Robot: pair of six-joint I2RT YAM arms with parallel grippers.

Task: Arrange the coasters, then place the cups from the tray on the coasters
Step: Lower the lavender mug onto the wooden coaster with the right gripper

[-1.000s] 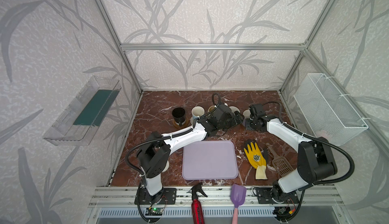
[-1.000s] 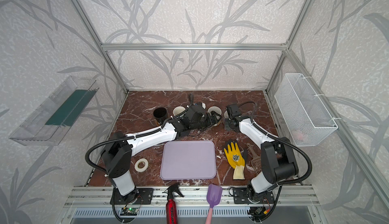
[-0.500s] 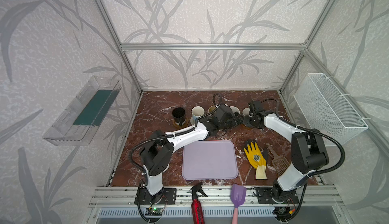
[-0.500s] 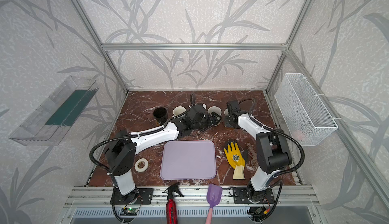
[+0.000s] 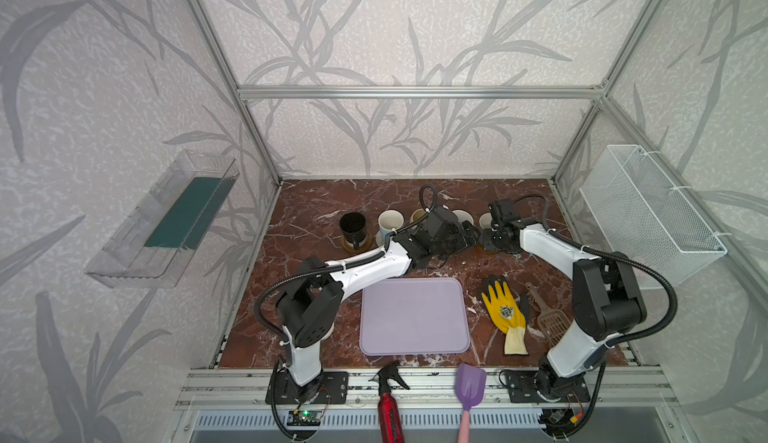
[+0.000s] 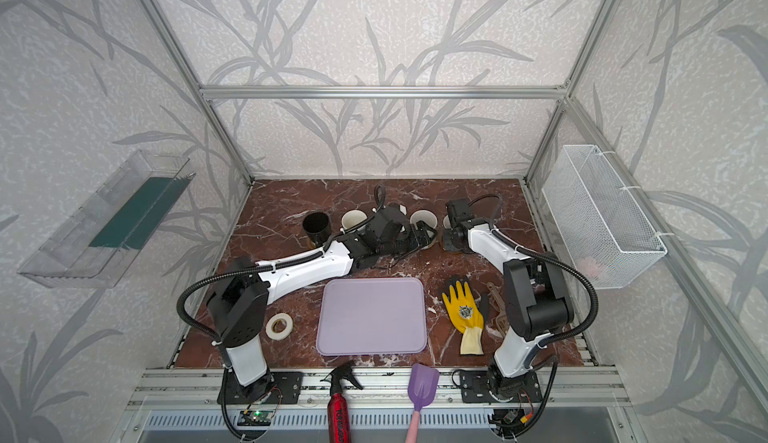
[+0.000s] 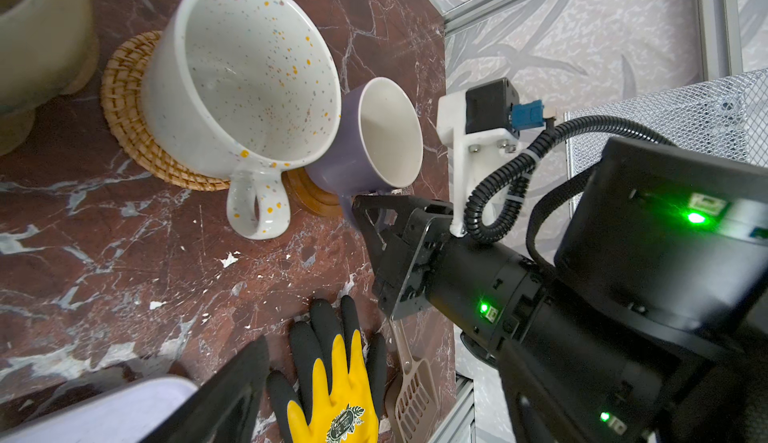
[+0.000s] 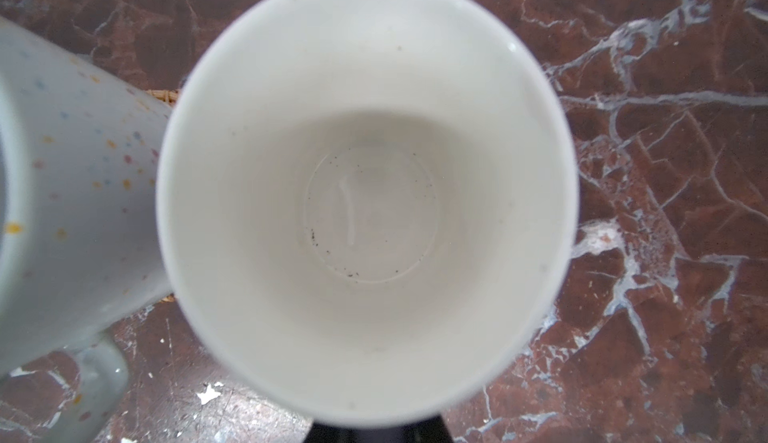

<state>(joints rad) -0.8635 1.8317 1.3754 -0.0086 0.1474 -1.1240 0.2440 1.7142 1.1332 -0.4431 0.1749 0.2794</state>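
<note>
Right now, all five cups stand off your tray (image 5: 415,316), in a row beyond its far edge. Beyond the tray's far left corner the black cup (image 5: 353,225) sits on an amber-brown coaster (image 5: 356,246). Next along is the light blue cup (image 5: 390,221) on the whitish woven coaster (image 5: 380,238). The beige cup (image 7: 37,33) comes after it, beyond the middle of the tray's far edge; your left arm covers most of it in both top views. Past the tray's far right corner the speckled cup (image 7: 245,75) rests on the rattan coaster (image 7: 124,120), its handle turned toward the tray. Farthest from the tray on that side, the lavender cup (image 7: 365,154) stands on the second amber-brown coaster (image 7: 309,197), just beside the speckled cup; whether the two touch you cannot tell. Your right gripper (image 7: 361,212) has its fingers pressed together on the lavender cup's handle, low on the side facing the tray. Your left gripper (image 5: 468,233) hangs spread wide, holding nothing, near the speckled cup. A yellow glove (image 5: 503,310) lies just right of the tray, and a tape roll (image 6: 279,325) lies to its left.
</note>
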